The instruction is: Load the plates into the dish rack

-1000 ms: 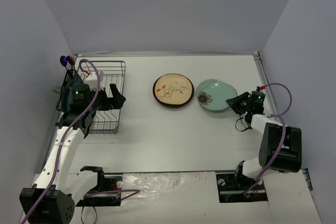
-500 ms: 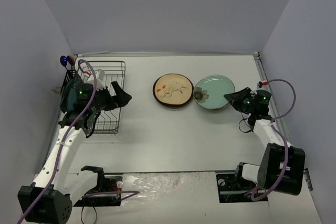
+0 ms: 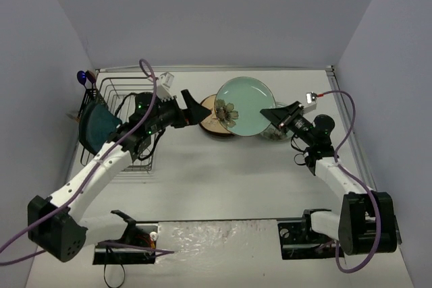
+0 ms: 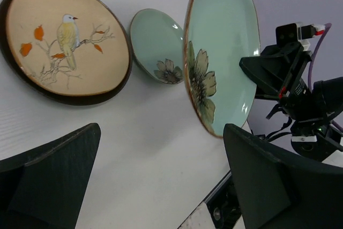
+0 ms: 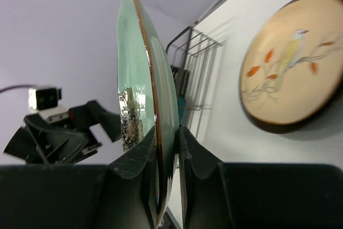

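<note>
right gripper [image 5: 167, 151]: i am seeing it pinching the right rim of the pale mint plate [image 3: 244, 102], fingers closed tight on it.
pale mint plate: tilted face up, lifted off the table [image 3: 223, 173], hanging between the two arms.
left gripper [image 3: 196, 108]: i am reading it as spread wide, gripping nothing, facing the mint plate.
brown-rimmed plate [image 4: 64, 41]: lying flat, just beside the raised plate.
small mint dish [image 4: 158, 46]: lying behind it.
dish rack [image 3: 111, 89]: sitting far left, carrying a dark teal plate [image 3: 96, 126].

Mint plate [image 4: 222, 52] is held tilted, face up (bird plate [image 4: 64, 41] lies flat nearby).
</note>
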`<state>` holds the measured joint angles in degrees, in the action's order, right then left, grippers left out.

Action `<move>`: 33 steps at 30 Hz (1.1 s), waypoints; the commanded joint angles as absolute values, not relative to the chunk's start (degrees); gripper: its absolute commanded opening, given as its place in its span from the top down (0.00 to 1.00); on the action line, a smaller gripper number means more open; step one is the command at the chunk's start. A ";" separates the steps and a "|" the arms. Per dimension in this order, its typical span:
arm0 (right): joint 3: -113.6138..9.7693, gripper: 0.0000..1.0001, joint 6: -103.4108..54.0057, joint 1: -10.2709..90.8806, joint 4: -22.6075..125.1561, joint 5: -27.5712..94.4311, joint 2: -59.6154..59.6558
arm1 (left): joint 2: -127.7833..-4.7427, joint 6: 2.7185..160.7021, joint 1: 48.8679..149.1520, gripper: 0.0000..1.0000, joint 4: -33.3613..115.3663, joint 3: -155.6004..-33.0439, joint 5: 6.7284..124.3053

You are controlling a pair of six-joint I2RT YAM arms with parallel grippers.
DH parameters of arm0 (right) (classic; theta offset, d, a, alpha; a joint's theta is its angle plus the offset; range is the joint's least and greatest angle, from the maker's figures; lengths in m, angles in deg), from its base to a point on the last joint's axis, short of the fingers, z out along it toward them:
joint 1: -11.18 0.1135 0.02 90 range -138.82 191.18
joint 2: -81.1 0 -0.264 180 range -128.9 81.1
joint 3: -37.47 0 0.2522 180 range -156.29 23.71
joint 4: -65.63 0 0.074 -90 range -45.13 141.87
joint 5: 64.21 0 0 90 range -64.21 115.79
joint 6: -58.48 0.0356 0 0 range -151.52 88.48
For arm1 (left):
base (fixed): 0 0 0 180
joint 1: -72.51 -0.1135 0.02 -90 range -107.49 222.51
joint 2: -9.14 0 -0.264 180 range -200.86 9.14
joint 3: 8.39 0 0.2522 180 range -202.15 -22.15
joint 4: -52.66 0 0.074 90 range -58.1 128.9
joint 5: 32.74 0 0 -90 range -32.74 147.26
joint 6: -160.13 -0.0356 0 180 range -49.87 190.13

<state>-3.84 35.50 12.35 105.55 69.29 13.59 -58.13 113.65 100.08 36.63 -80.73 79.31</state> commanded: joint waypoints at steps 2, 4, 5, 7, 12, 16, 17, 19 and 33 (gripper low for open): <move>-5.62 1.00 43.27 18.49 127.95 70.50 13.93 | -62.57 114.80 104.34 0.03 45.42 -86.59 75.32; -5.84 1.00 43.15 19.84 128.44 70.64 13.54 | -63.79 115.27 104.84 0.03 45.88 -86.97 75.19; -5.88 1.00 42.88 20.33 128.49 70.50 13.41 | -64.15 115.59 105.20 0.03 46.15 -87.06 75.19; -5.86 1.00 42.53 21.44 128.65 70.30 13.09 | -64.77 116.01 105.78 0.03 47.03 -87.21 75.32; -5.18 1.00 42.20 22.48 129.60 69.90 12.24 | -64.76 116.81 106.73 0.20 48.10 -86.98 76.03; -4.77 1.00 41.70 23.13 130.53 70.09 11.23 | -63.11 117.94 106.87 0.47 49.53 -85.44 76.24; -4.64 1.00 41.57 23.17 130.70 70.04 11.06 | -62.69 117.94 106.88 0.51 49.53 -85.31 76.28; -4.41 1.00 41.58 23.27 131.26 70.05 10.54 | -61.99 117.94 106.88 0.60 49.49 -85.08 76.47; -3.65 0.47 34.02 23.75 123.99 70.96 9.57 | -58.20 112.97 106.73 1.00 44.31 -86.35 77.05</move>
